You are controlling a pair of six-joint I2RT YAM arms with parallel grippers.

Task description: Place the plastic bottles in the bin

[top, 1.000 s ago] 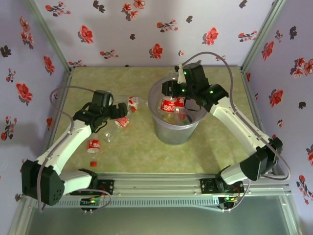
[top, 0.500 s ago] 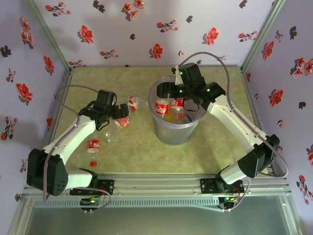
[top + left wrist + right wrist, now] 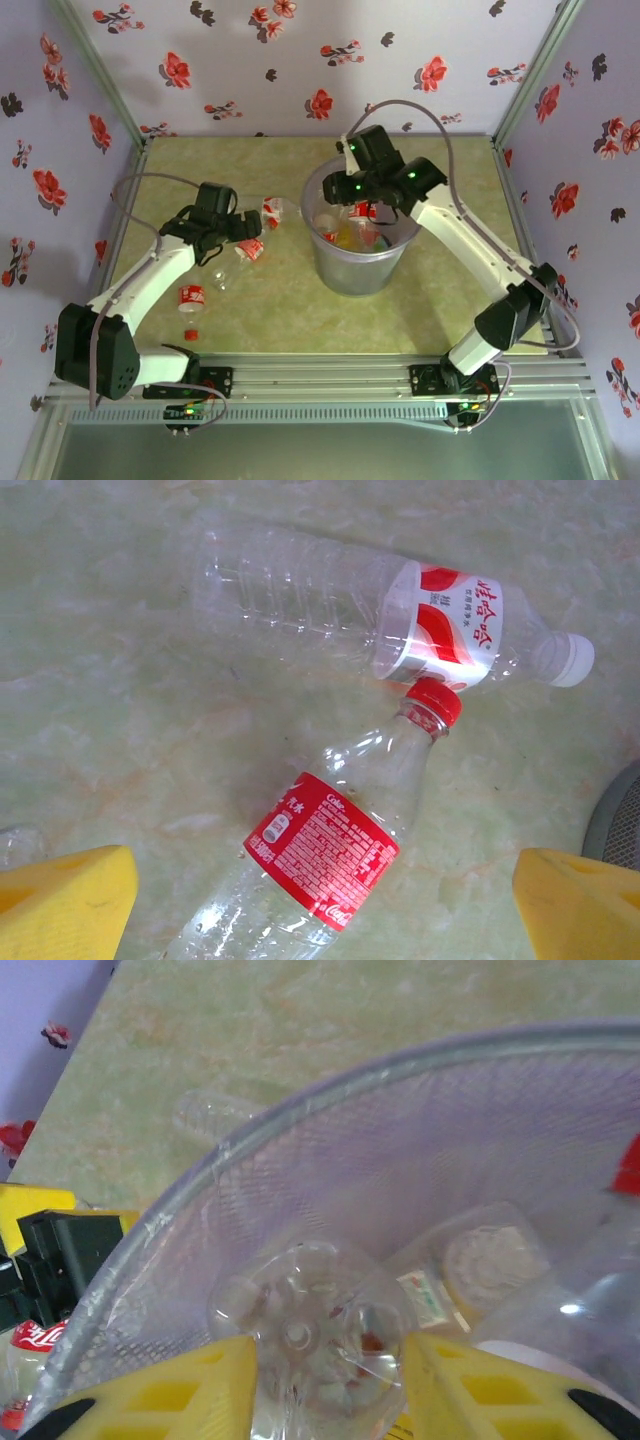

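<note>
Clear bottle point(image 3: 305, 1345) between the right jaws over the bin point(image 3: 450, 1160), grip unclear; left jaws released above a red-capped bottle point(image 3: 325, 870)

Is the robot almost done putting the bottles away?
Not yet. Some bottles already sit in the bin. The right gripper is over it, a clear bottle between its fingers; gripped or released, I can't tell. The open left gripper hovers over the white-capped bottle and red-capped bottle; a third bottle lies nearer: at least three left.

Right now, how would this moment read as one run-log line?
left end effector open over red-cap bottle, white-cap bottle on table | right end effector above bin, clear bottle between fingers, grip unclear
</note>
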